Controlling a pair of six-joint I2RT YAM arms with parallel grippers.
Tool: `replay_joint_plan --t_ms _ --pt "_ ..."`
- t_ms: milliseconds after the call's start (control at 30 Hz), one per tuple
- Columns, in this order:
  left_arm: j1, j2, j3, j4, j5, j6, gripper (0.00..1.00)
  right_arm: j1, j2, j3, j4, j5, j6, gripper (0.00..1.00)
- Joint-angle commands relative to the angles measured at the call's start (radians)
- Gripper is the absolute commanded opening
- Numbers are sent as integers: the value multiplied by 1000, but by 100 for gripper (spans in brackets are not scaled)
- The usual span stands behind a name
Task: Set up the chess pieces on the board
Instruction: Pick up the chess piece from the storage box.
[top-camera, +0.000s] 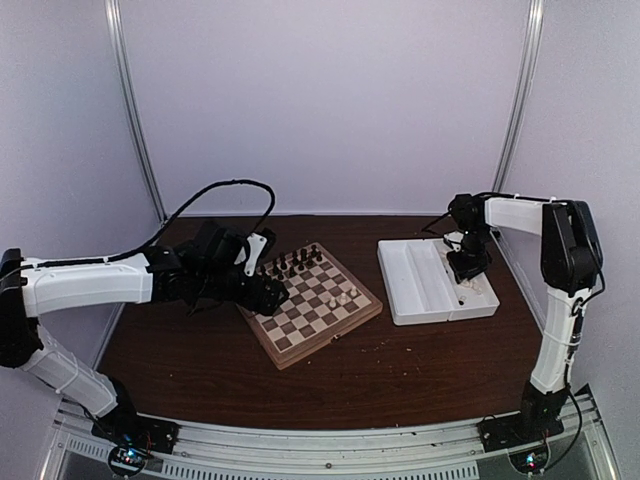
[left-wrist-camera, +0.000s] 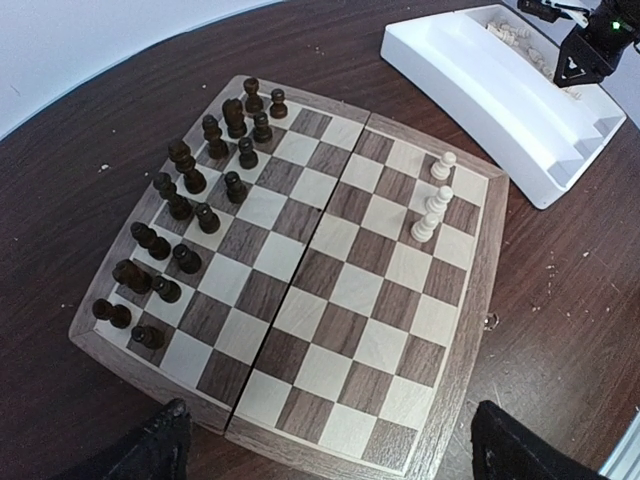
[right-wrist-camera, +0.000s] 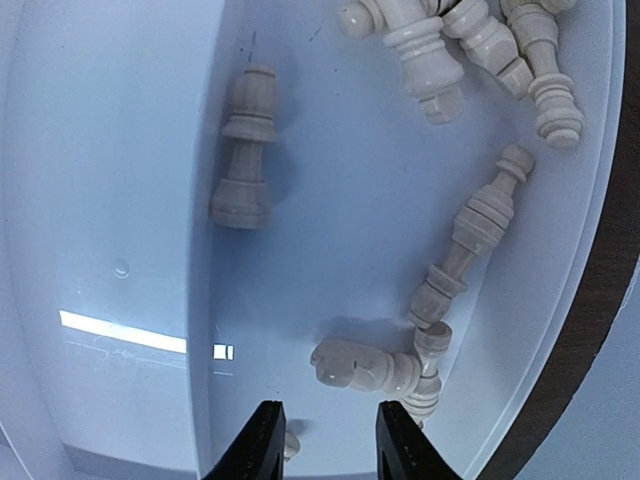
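The board (top-camera: 300, 325) lies at an angle in the middle of the table. Three cream chess pieces (left-wrist-camera: 433, 198) stand near its right edge, also visible from above (top-camera: 341, 298). Dark pieces (left-wrist-camera: 190, 200) fill its left two rows. My left gripper (left-wrist-camera: 335, 455) hangs open over the board's near edge (left-wrist-camera: 330, 440), holding nothing. My right gripper (right-wrist-camera: 325, 440) is low inside the white tray (right-wrist-camera: 330, 200), jaws apart with nothing between them. A knight (right-wrist-camera: 360, 365) lies just ahead of the fingertips. A bishop (right-wrist-camera: 470, 240), another piece (right-wrist-camera: 243, 150) and a heap (right-wrist-camera: 470, 40) lie farther off.
The white tray (top-camera: 420, 285) sits right of the board, with my right gripper (top-camera: 468, 268) over its right compartment. My left gripper (top-camera: 264, 290) reaches in from the left at the board's left corner. Small crumbs dot the dark table (top-camera: 380, 345).
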Motion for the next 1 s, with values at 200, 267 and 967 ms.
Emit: replay_joint_plan --t_ms 200,267,967 --pt "5 42 69 0 23 13 98 -12 -148 -144 98 19 162 36" --pt "5 37 65 0 25 11 98 -15 -178 -185 115 25 171 35" --pt "5 -8 28 2 15 13 98 -64 -148 -290 224 39 253 31"
